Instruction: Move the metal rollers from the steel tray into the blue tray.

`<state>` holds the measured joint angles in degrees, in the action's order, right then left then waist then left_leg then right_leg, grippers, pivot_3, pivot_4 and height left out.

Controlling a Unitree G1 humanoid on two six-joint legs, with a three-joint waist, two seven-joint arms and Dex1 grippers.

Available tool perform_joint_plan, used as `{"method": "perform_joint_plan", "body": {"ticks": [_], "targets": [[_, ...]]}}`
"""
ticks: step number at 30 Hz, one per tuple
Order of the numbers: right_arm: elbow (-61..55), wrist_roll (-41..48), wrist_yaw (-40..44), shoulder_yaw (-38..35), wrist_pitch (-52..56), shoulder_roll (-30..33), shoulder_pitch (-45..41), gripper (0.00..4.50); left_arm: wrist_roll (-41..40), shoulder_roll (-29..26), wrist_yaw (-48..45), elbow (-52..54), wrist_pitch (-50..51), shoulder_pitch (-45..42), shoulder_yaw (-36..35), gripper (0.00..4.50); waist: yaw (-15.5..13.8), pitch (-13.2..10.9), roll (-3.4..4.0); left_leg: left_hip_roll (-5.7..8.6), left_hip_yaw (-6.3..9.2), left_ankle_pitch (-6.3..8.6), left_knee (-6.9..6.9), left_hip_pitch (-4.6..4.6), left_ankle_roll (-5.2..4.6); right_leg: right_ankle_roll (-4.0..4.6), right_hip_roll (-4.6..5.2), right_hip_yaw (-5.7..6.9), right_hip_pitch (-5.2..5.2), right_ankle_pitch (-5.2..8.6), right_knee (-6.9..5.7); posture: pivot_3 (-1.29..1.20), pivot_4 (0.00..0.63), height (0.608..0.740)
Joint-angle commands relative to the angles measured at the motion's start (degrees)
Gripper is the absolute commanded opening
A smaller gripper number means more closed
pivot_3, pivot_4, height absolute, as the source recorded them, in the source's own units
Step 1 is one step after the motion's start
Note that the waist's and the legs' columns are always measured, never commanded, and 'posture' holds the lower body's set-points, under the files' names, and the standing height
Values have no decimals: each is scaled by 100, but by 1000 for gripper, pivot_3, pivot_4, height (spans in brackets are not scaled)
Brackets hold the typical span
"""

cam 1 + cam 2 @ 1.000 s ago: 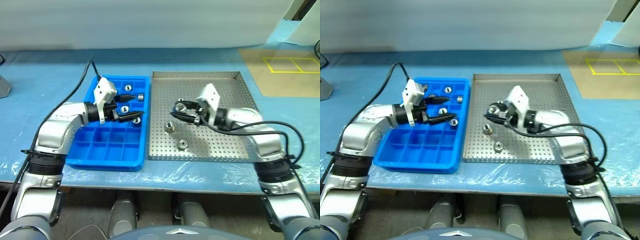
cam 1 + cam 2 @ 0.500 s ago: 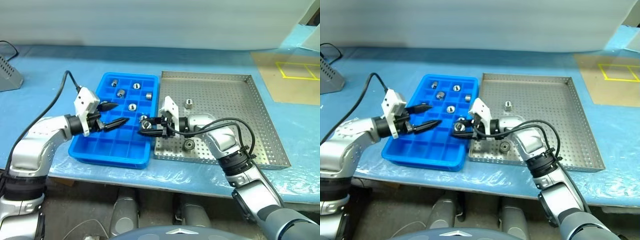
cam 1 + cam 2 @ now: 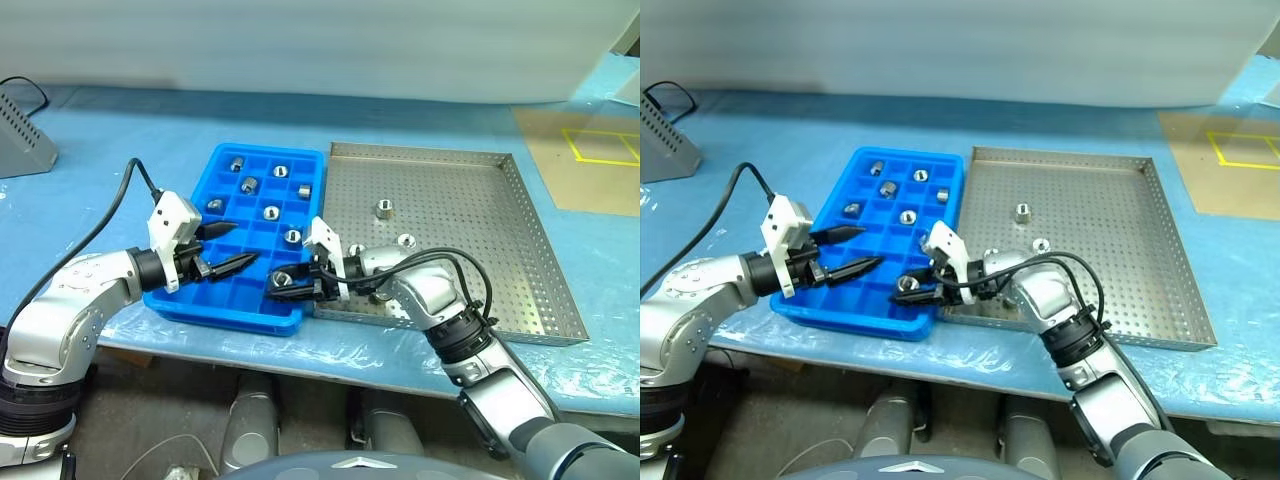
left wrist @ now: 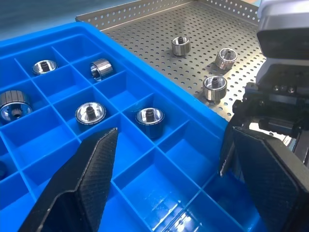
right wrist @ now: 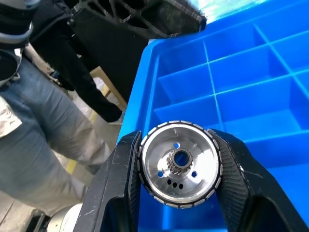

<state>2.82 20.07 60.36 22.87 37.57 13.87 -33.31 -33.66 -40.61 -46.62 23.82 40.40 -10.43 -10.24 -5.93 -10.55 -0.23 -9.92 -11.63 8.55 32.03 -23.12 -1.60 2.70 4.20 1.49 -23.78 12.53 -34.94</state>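
Rollers sit in both trays. Head view: right tool (image 3: 283, 282) pinches 1 roller (image 3: 282, 279) over the blue tray's (image 3: 225, 305) near compartments; left tool (image 3: 226, 247) hangs spread above its left side; 4 rollers (image 3: 383, 208) remain in the steel tray (image 3: 480, 250). Left wrist view: fingers (image 4: 87, 179) wide apart. Right wrist view: roller clamped between both fingers (image 5: 120, 179).

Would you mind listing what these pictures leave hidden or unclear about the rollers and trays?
- Steel tray, head views: the right gripper and its arm cover the near-left corner, so rollers may lie unseen there.
- Blue tray, right wrist view: the held roller hides the compartment beneath.
- Left wrist view: the left gripper's fingers block the tray's nearest cells.
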Motion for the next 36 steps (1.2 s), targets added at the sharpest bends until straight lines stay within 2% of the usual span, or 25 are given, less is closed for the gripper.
{"method": "perform_joint_plan", "body": {"ticks": [1,5,10,13,22,27,32,36], "targets": [[-90,-74,167,73,-284,100,16,2431,-92,-6,62,221,-50,-4,-49,3997,1,0,0,0,0,0,-1,0,1,0,0,0,0,0,0,159,150,740],[-89,12,57,-32,-8,103,47,3679,-104,13,42,146,-86,-31,-3,3997,4,1,-2,0,1,-1,-1,4,2,0,0,0,2,0,0,139,150,740],[-116,-144,-218,-234,-294,212,-14,3679,-50,65,-74,-88,-201,-285,211,3997,-2,1,-2,1,2,-2,-1,23,3,-2,0,0,23,1,-2,100,150,740],[-351,72,-295,-734,-309,439,-37,3679,-10,181,-145,-245,-306,-474,402,3997,-7,1,-2,4,3,-3,1,27,5,-4,2,-1,33,1,0,38,150,740],[-812,391,-573,-2346,-185,1781,376,3679,370,809,-540,-1296,-878,-1377,1242,3997,116,2,-4,1,1,-3,6,32,3,-7,-4,-5,43,-3,8,-138,150,740],[-479,119,-825,-2534,-477,2089,707,3679,551,1055,-820,-1858,-1163,-1801,1502,3997,320,3,-4,2,-4,0,11,30,-2,-6,-4,-6,43,-3,13,-200,150,740],[-287,17,-1091,-2466,-650,1874,927,3679,663,1159,-995,-2205,-1319,-2055,1566,3997,492,3,-3,1,-4,4,14,31,-9,-6,-4,-6,43,-4,10,-218,150,740],[410,-266,-1140,-2313,-987,1782,895,3679,715,1167,-1050,-2229,-1347,-2048,1561,3997,512,3,-3,1,-5,6,20,30,-14,-5,-3,-6,45,-4,10,-211,150,740]]}}
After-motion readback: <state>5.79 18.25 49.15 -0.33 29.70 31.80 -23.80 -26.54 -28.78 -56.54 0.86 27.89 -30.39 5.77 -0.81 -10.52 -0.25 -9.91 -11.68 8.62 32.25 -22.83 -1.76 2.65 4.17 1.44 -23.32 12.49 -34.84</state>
